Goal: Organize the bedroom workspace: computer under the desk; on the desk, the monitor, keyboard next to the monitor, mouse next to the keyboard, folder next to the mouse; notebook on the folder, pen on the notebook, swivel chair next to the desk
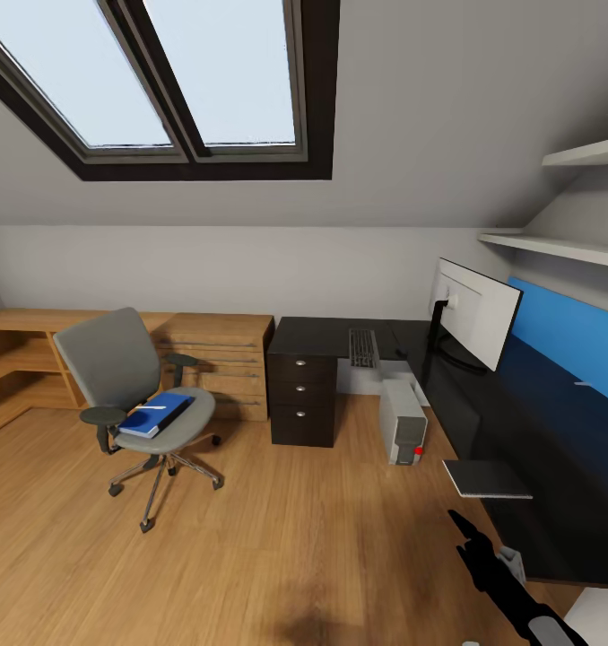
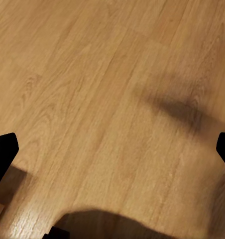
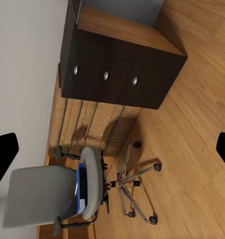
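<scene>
No text, label, brand or number can be read anywhere. The computer (image 1: 403, 422) bears only a small red mark, too small to make out.

We see the right arm (image 1: 501, 583) low at the head view's lower right, black, reaching forward; right end effector (image 3: 112, 149) fingers (image 3: 4, 154) spread wide apart, empty; left end effector (image 2: 112, 149) fingers (image 2: 3, 154) likewise wide apart, pointing down, empty.
</scene>
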Motion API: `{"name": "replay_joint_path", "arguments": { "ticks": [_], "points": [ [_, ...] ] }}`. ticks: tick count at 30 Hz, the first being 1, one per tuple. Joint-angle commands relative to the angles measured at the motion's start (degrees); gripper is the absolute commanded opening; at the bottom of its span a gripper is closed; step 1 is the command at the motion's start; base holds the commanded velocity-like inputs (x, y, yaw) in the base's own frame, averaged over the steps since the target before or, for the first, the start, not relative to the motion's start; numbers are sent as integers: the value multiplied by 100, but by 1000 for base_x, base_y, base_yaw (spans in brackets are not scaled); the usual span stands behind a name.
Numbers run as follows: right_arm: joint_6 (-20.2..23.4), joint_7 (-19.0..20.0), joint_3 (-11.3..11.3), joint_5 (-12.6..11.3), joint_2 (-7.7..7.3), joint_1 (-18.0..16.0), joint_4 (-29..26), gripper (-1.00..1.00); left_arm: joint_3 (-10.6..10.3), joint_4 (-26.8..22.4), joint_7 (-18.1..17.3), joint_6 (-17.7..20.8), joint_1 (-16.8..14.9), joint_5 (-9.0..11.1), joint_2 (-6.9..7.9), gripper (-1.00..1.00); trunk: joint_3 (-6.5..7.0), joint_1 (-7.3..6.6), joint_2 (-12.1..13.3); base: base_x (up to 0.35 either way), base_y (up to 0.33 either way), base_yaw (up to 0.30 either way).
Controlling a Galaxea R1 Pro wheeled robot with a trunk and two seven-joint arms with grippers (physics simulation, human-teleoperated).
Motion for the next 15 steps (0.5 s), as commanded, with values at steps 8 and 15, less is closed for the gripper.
{"name": "replay_joint_path", "arguments": {
  "ticks": [8, 15],
  "points": [
    [46, -9, -33, -213, 21, -5, -6, 100, 11, 1, -2, -15, -3, 42, -3, 100, -7, 0, -5, 0, 0, 0],
    [50, -92, -26, -550, 31, -5, -11, 100, 11, 1, -2, -15, -3, 40, -6, 100, -7, 0, -5, 0, 0, 0]
  ]
}}
